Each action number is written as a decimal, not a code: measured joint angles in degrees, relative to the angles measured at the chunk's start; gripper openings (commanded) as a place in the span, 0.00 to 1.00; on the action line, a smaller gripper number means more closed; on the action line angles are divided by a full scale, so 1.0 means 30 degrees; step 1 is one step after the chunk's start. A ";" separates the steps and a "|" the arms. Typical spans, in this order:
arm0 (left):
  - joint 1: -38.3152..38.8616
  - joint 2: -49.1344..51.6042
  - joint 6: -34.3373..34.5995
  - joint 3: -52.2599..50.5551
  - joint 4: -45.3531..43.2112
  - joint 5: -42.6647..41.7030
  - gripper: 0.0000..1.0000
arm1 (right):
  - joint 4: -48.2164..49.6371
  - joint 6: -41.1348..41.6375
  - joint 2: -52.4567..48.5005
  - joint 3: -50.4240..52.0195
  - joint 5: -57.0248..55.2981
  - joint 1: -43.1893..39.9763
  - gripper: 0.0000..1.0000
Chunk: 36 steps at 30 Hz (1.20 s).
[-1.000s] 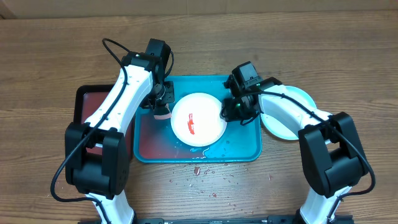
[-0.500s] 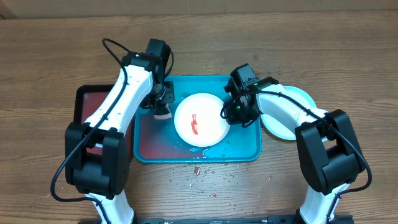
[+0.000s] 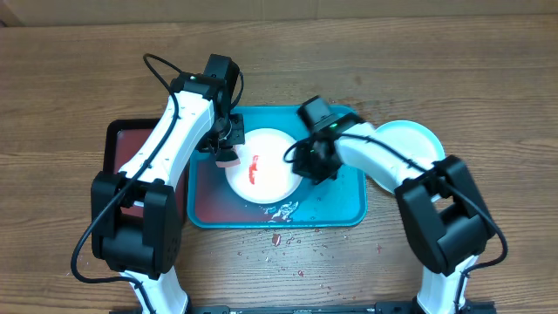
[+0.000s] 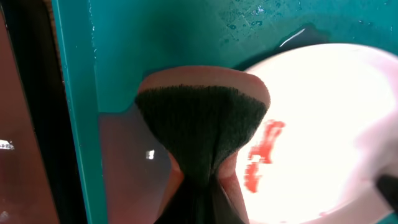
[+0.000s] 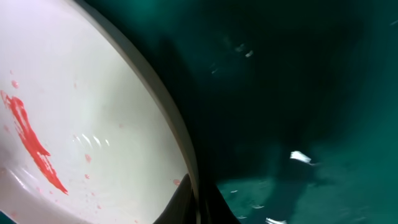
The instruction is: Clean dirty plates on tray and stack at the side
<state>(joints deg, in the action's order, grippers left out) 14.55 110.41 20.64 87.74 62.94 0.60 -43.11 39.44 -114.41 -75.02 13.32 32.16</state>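
A white plate (image 3: 266, 170) with a red sauce smear (image 3: 254, 168) lies on the turquoise tray (image 3: 349, 216). My right gripper (image 3: 301, 162) is shut on the plate's right rim; in the right wrist view its fingers (image 5: 186, 202) pinch the edge of the plate (image 5: 81, 93), one inside and one outside. My left gripper (image 3: 228, 148) is shut on a pink sponge (image 4: 202, 115) with a dark green face, which hangs above the plate's left edge (image 4: 323, 118) beside the smear (image 4: 264, 149). The left gripper's fingertips are hidden behind the sponge.
A pale plate (image 3: 408, 139) lies on the table right of the tray. A dark red, black-rimmed tray (image 3: 118, 144) sits at the left. Water drops (image 3: 283, 209) lie on the turquoise tray, and red crumbs (image 3: 279, 240) dot the wood in front of it.
My right gripper shut on the plate's right rim and swung left, sliding the plate under the sponge. The left arm stayed in place.
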 measured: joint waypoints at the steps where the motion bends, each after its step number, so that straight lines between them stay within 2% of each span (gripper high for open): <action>1: 0.0000 0.0000 0.0000 0.0000 0.0000 0.0000 0.04 | 0.0073 0.0415 0.0000 0.0000 -0.0131 0.0313 0.04; 5: 0.0000 0.0000 0.0000 0.0000 -0.0146 0.0000 0.04 | 0.0226 0.1872 0.0000 -0.0044 -0.0750 0.1406 0.04; 11: 0.0036 -0.0007 -0.0102 -0.0211 -0.1005 0.0000 0.04 | 0.0226 0.2492 0.0000 -0.0066 -0.0933 0.1523 0.04; 19: 0.0699 0.0000 -0.2557 -0.2484 -0.2259 -0.0801 0.04 | 0.0226 0.2608 0.0000 -0.0066 -0.0947 0.1523 0.04; 27: 0.0991 -0.0007 -0.3694 -0.4619 -0.3373 -0.1326 0.04 | 0.0240 0.2630 0.0000 -0.0066 -0.0947 0.1523 0.04; 29: 0.0954 -0.0007 -0.4685 -0.4685 -0.3497 -0.2186 0.04 | 0.0233 0.2637 0.0000 -0.0066 -0.0947 0.1523 0.04; 33: 0.0882 -0.0007 -0.8517 -0.4896 -0.3687 -0.6433 0.04 | 0.0240 0.2630 0.0000 -0.0066 -0.0947 0.1515 0.04; 36: 0.0947 -0.0007 -0.9617 -0.5093 -0.4532 -0.8313 0.04 | 0.0233 0.2630 0.0000 -0.0066 -0.0947 0.1523 0.04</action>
<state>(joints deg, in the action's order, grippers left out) 17.39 110.39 -8.21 72.47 49.34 -24.34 -42.41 47.33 -114.41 -75.22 10.48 36.73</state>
